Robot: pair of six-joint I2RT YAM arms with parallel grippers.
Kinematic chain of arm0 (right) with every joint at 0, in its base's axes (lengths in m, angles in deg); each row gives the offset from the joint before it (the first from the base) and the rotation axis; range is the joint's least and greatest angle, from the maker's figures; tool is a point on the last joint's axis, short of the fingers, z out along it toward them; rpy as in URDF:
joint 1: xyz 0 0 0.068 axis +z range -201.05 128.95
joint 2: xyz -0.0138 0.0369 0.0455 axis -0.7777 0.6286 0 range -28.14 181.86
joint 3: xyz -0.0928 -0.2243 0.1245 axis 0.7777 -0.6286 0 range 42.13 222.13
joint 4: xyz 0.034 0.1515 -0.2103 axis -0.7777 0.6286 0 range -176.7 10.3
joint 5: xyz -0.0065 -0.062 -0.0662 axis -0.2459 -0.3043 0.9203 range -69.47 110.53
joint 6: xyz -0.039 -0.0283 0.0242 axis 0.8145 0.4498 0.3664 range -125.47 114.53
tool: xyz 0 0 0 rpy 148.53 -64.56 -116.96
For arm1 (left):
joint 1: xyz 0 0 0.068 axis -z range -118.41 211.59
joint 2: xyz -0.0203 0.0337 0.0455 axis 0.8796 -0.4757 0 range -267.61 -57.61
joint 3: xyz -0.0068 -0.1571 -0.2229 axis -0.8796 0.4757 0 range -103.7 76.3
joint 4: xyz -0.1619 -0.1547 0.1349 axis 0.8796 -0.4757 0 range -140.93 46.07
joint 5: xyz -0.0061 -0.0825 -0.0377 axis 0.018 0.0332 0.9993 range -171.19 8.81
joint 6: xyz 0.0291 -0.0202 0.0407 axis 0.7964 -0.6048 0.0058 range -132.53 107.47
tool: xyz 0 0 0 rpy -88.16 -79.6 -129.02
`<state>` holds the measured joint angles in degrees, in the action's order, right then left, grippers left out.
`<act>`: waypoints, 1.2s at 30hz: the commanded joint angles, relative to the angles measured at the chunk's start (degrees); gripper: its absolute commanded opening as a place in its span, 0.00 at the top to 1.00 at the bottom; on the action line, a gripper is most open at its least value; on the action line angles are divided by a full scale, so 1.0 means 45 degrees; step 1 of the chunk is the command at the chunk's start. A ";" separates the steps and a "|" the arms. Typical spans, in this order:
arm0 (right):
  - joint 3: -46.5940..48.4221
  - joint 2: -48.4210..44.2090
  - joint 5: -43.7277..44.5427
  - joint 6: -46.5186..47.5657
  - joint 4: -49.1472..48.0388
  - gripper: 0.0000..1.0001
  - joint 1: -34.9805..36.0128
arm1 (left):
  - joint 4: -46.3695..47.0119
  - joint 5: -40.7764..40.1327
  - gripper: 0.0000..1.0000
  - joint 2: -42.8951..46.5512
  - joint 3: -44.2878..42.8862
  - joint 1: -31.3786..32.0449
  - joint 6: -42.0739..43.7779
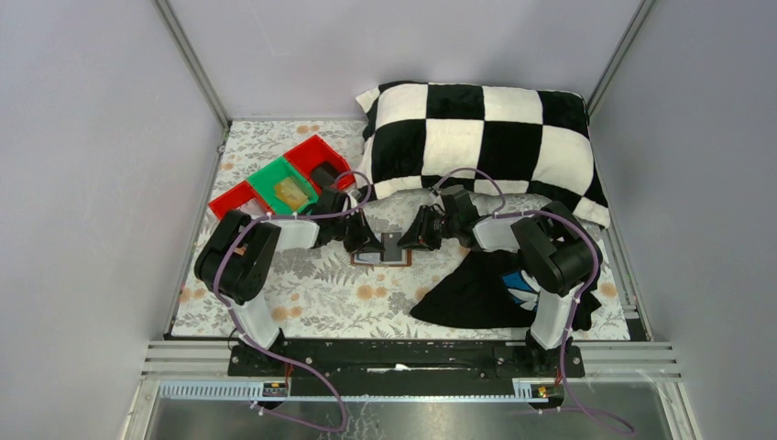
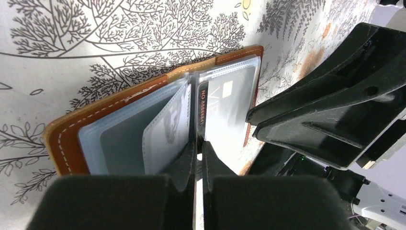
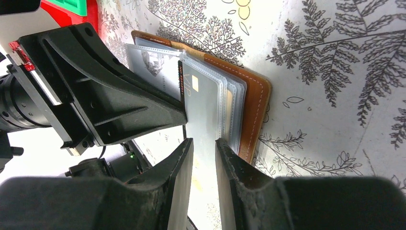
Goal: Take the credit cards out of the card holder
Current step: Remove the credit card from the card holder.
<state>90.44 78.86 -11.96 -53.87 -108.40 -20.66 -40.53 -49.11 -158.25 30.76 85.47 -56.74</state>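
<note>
Nearest the overhead lens, the left arm point(image 1: 243, 257) and right arm point(image 1: 559, 257) fold inward so that the left gripper point(image 1: 371, 246) and right gripper point(image 1: 410, 243) meet over the card holder point(image 1: 383, 260). It lies open on the floral cloth point(image 1: 311, 284) mid-table, just near of the checkered pillow point(image 1: 486, 137). The red and green trays point(image 1: 284, 183) wait at the far left, probably as a drop spot. From the left wrist, the left gripper is clenched on the near edge of a clear sleeve point(image 2: 235, 72) by the holder's fold, a pale credit card point(image 2: 222, 108) marked VIP inside it. Whether the pads bite card or only plastic I cannot tell. From the right wrist, the right gripper's jaws stand part-way apart, with the clear sleeve pages between them. Its tips are at the near edge of the right-hand pages beside the brown rim, seemingly to steady the holder against the pull.
</note>
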 commanded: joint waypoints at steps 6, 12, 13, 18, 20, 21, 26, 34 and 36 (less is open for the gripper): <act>-0.0151 0.0284 0.0262 0.0271 0.0208 0.69 0.0035 | 0.0604 0.0134 1.00 0.0053 0.0088 -0.0055 0.0087; -0.0112 0.0357 0.0379 0.0408 0.0412 0.69 0.0014 | 0.0590 0.0391 1.00 0.0523 0.0270 -0.0443 0.0230; -0.0112 0.0389 0.0393 0.0405 0.0439 0.69 0.0010 | 0.0548 0.0436 1.00 0.0545 0.0290 -0.0485 0.0265; -0.0107 0.0613 0.0404 0.0420 0.0460 0.69 0.0013 | 0.0514 0.0545 1.00 0.0721 0.0434 -0.0551 0.0443; -0.0102 0.0642 0.0425 0.0442 0.0529 0.69 0.0015 | 0.0574 0.0566 1.00 0.0815 0.0551 -0.0606 0.0463; -0.0106 0.0637 0.0455 0.0470 0.0554 0.69 0.0022 | 0.0590 0.0553 1.00 0.0862 0.0598 -0.0639 0.0482; -0.0111 0.0600 0.0527 0.0614 0.0722 0.69 -0.0017 | 0.0471 0.0531 1.00 0.1267 0.0802 -0.0892 0.0785; -0.0078 0.0618 0.0498 0.0658 0.0795 0.70 -0.0092 | -0.0028 0.0636 1.00 0.1511 0.0744 -0.1288 0.1286; 0.0002 0.0547 0.0438 0.0730 0.0894 0.70 -0.0094 | -0.0103 0.0707 1.00 0.1608 0.0750 -0.1410 0.1386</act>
<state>90.40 79.72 -12.48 -53.61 -109.32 -20.86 -41.10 -46.60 -153.79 34.04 80.42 -52.85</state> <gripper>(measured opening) 0.305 0.008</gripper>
